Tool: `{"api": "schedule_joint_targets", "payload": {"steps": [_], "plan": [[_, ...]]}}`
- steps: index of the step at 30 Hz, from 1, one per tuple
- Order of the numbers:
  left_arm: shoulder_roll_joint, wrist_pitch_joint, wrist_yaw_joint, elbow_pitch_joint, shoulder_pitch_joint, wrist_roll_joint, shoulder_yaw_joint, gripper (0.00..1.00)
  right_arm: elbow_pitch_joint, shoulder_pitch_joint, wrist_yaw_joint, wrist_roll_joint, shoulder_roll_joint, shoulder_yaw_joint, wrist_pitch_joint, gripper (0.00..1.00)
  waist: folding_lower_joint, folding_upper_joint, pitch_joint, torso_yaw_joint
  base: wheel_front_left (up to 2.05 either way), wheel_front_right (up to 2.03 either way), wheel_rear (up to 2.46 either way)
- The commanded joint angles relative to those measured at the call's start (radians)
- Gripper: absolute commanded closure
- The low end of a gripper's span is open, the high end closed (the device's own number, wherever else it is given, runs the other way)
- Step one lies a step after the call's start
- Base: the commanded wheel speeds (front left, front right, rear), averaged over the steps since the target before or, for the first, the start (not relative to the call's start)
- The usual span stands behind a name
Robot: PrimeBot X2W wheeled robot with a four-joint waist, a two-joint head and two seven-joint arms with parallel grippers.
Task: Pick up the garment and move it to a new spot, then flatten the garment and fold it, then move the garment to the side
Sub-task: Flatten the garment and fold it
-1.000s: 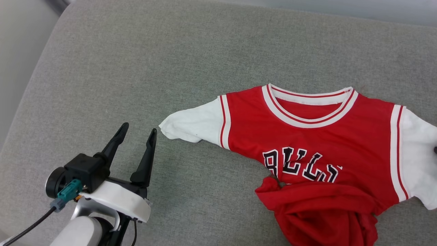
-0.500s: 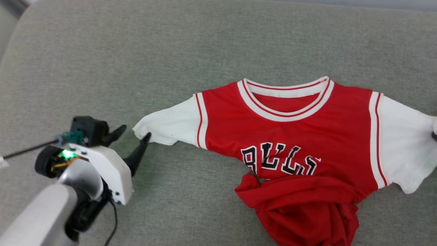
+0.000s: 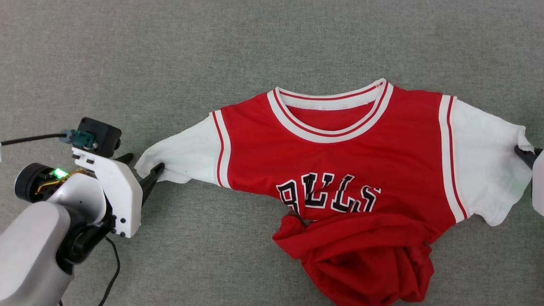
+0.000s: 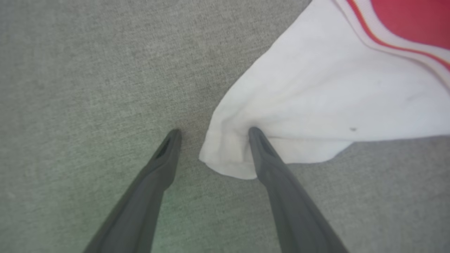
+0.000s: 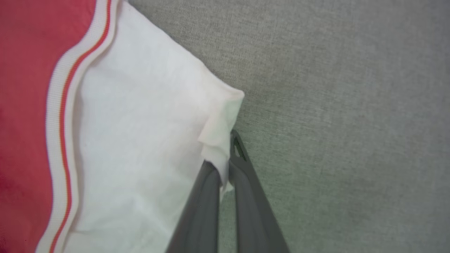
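Head view has the garment (image 3: 340, 170) lying face up on the grey cushion (image 3: 127, 63), right of centre and towards the near side. Its collar (image 3: 331, 123) points to the far side and its hem (image 3: 365, 263) is bunched in a red heap at the near edge. As it lies, the long axis runs left to right from sleeve tip to sleeve tip, and the black lettering (image 3: 327, 193) reads upright from the robot's side. At the right end, the right gripper (image 5: 221, 154) is clenched on the outer edge of the right sleeve (image 3: 484, 165), with a small fold of white fabric pinched between its fingers. At the left end, the left gripper (image 4: 213, 131) stands wide and grips nothing: one finger presses onto the corner of the left sleeve (image 3: 182, 155), the other rests on bare cushion just beside it. The step in hand looks like securing both sleeve ends for a two-handed lift (whether for moving or for stretching flat is hard to say). The next move calls for the left fingers to close on that corner with enough cloth between them, then for both arms to rise evenly so the thin fabric neither slips out nor drags its crumpled hem.
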Motion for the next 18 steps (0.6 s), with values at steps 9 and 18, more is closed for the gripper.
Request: {"api": "schedule_joint_targets", "payload": {"steps": [9,18], "plan": [[-0.044,0.029,0.001,0.066,0.008,-0.043,-0.016,1.00,-0.017,-0.019,-0.001,0.006,-0.034,0.026,-0.039,1.00,0.0000,-0.0001,-0.008,-0.010,0.00,0.00,0.00],[-0.028,-0.112,0.028,0.022,-0.031,-0.001,0.051,1.00,0.006,-0.029,-0.001,0.029,-0.036,-0.008,-0.104,1.00,0.0000,-0.0001,-0.124,0.003,0.00,0.00,0.00]]}}
